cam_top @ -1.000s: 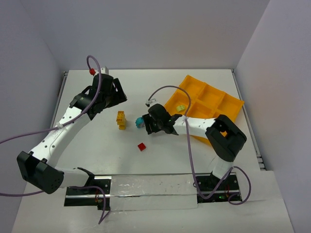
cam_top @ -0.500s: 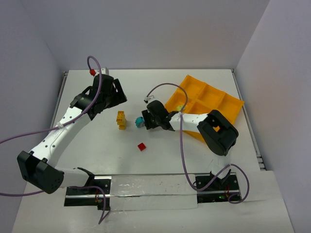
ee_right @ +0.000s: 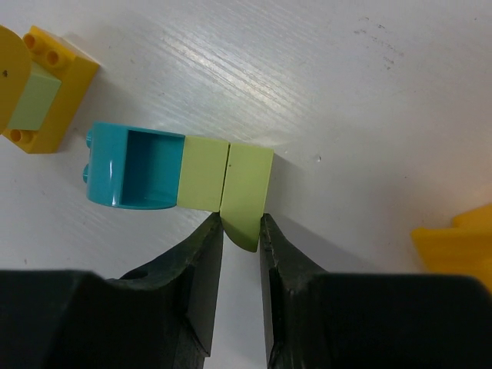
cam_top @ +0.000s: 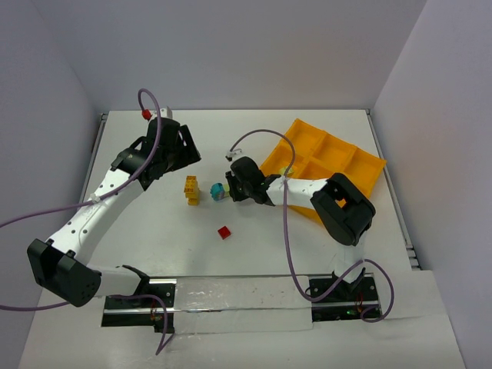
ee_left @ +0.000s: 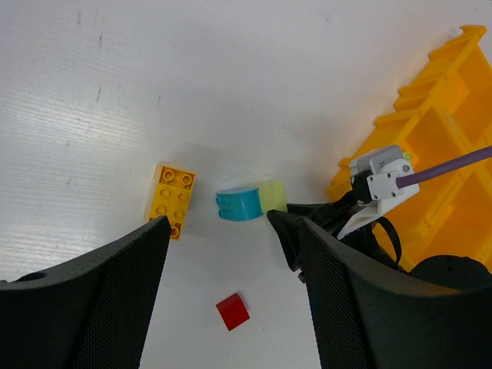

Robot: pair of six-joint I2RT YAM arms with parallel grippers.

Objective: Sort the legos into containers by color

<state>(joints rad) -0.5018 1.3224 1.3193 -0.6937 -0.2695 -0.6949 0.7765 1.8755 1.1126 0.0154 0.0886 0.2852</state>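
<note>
Right pincer point(ee_right: 241, 229) pinching light green brick point(ee_right: 247, 184), teal brick point(ee_right: 134, 169) attached

R end effector point(ee_right: 241, 227) pinches near corner of lt-green lego point(ee_right: 250, 184). 2nd green lego point(ee_right: 204, 173), then teal lego point(ee_right: 134, 169), adjoin leftward on surface point(ee_right: 346, 92).

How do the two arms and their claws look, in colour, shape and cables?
Both the left arm and right arm have white links with bulky black joints. A purple cable runs along each; the left one has a red connector at its end. The left claw has broad black fingers with a mesh texture; the right claw fingers look smooth black.
</note>
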